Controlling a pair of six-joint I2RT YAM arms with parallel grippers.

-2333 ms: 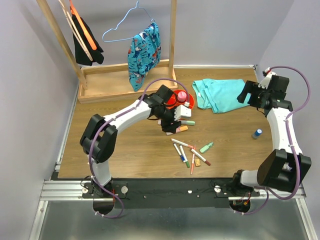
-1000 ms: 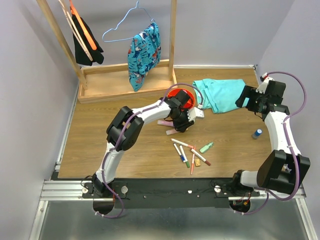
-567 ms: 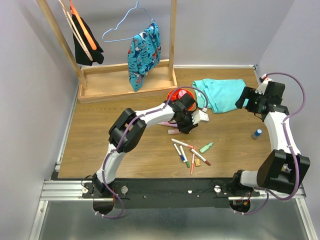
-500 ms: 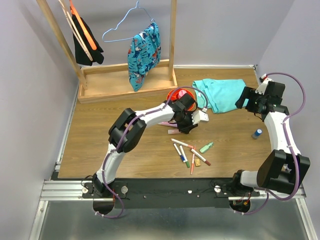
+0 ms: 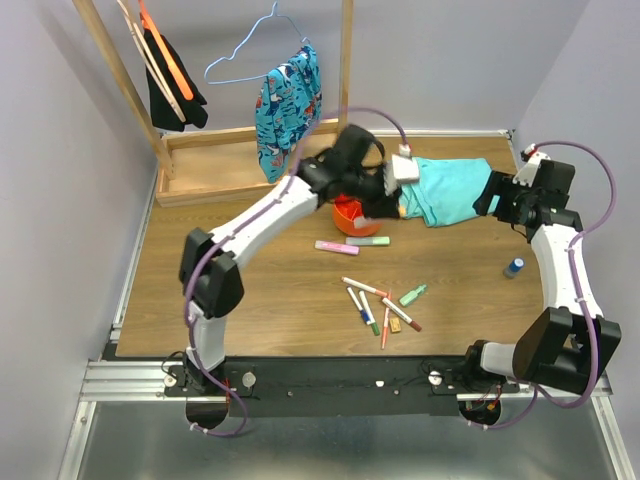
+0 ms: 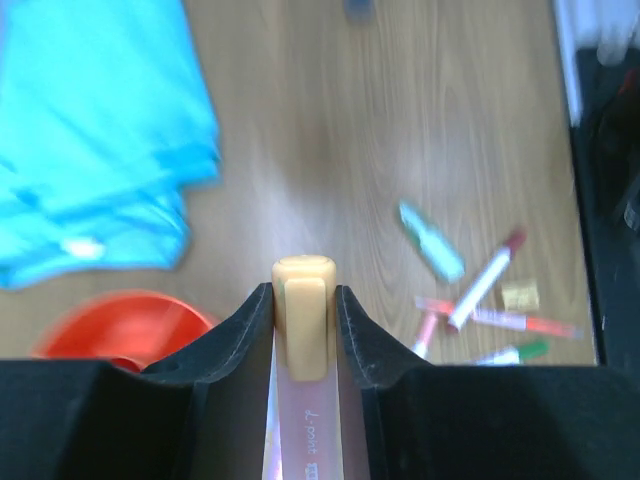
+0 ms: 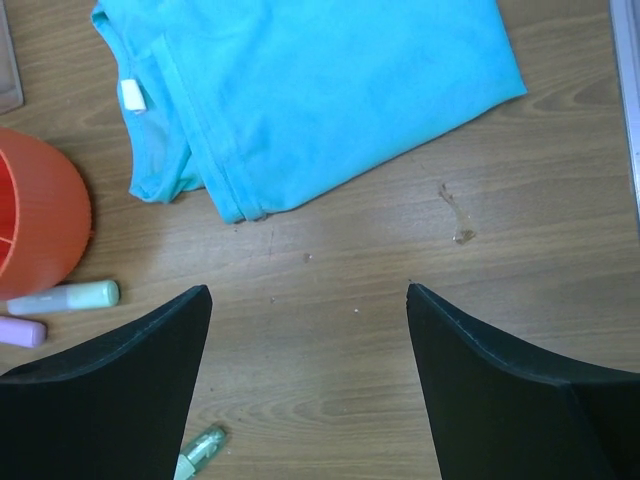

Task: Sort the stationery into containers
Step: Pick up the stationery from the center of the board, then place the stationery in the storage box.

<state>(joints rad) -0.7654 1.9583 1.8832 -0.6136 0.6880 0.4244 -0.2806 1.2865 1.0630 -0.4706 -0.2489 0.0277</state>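
Note:
My left gripper is shut on a pink highlighter with a tan cap and holds it in the air. In the top view it hangs over the near right side of the orange-red bowl, which also shows in the left wrist view. A pink highlighter and a green one lie in front of the bowl. Several thin pens and a small green item lie nearer me. My right gripper is open and empty over bare wood by the teal shirt.
A folded teal shirt lies right of the bowl. A small blue-capped bottle stands at the right. The wooden rack base with hanging clothes is at the back left.
My left gripper has risen from the table with the tan-capped highlighter and swung back over the bowl. The right arm has hardly moved.

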